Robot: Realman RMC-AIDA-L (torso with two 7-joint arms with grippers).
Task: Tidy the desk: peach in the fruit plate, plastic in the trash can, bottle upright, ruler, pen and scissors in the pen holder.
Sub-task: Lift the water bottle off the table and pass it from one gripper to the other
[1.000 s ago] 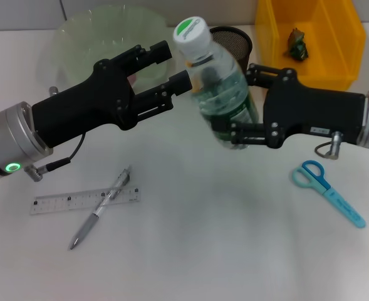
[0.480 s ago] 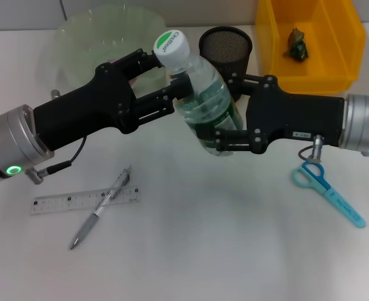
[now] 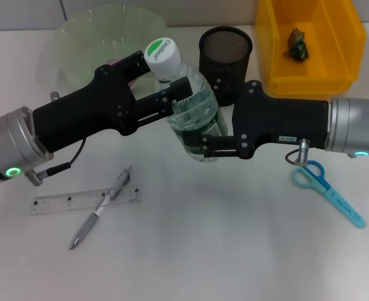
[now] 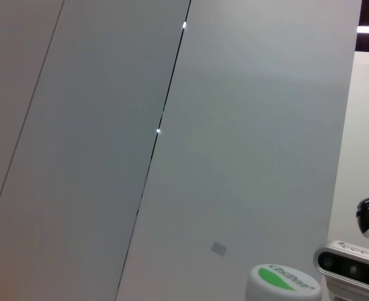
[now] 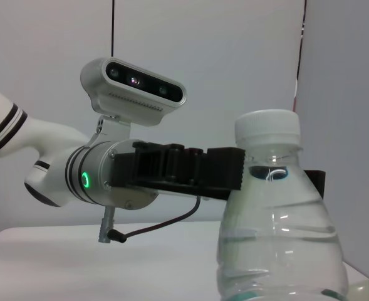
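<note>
Clear bottle [image 3: 193,122], green-topped white cap [image 3: 161,52]; yellow bin [image 3: 322,59], blue scissors [image 3: 327,191]

place: office-style robot lab | evidence: plain white desk [image 3: 234,251] sitting before grey partition panels [image 4: 109,125], robot head camera [image 5: 134,84] facing the desk

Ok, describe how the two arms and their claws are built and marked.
Both arms are silver-grey cylinders ending in boxy matte-black claw housings. The left claw has black linkage fingers, a glowing green ring and a thin black cable at its wrist. The right claw carries a small white label, a metal loop and a blue-lit ring.
</note>
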